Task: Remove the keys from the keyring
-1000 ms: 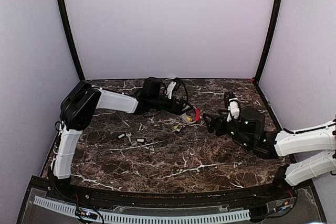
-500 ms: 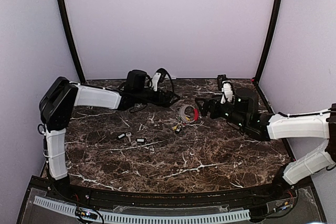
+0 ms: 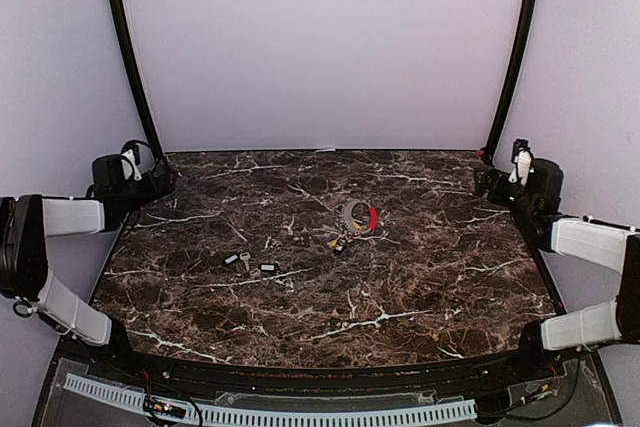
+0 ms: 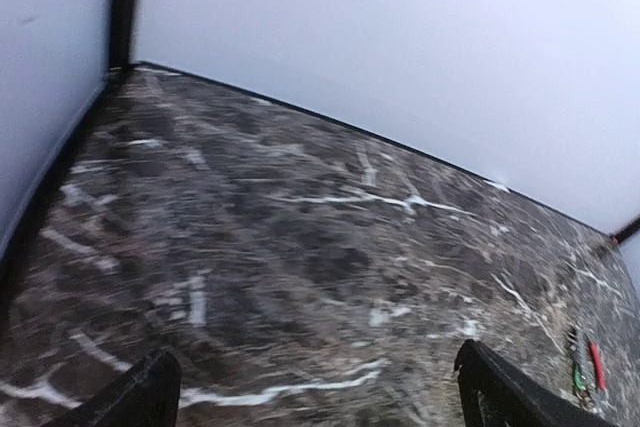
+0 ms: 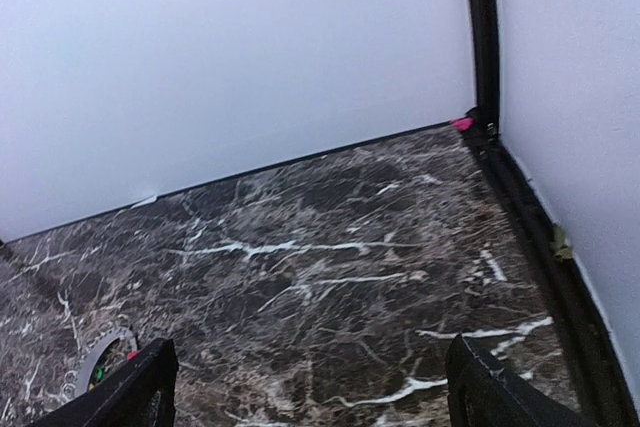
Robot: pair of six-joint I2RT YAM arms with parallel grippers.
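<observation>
Marble table (image 3: 420, 287), both pincers drawn back to its sides.
Now the left pincer (image 4: 313, 367) stands apart, empty; loose keys (image 3: 238, 260) lie left of centre; the keyring (image 3: 356, 217), let go, rests mid-table with coloured keys (image 3: 340, 243) touching it, maybe attached; the right pincer (image 5: 310, 352) is apart too.

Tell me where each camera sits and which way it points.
Top external: above and behind the bases, looking down on the marble table; left arm, right arm at its side edges, keyring mid-table.
Left wrist: low at the left edge, facing the back wall and rightward; own jaws open, bottom corners.
Right wrist: low at the right edge, facing the back wall and leftward; own jaws open.
Shared: all show the keyring.
</observation>
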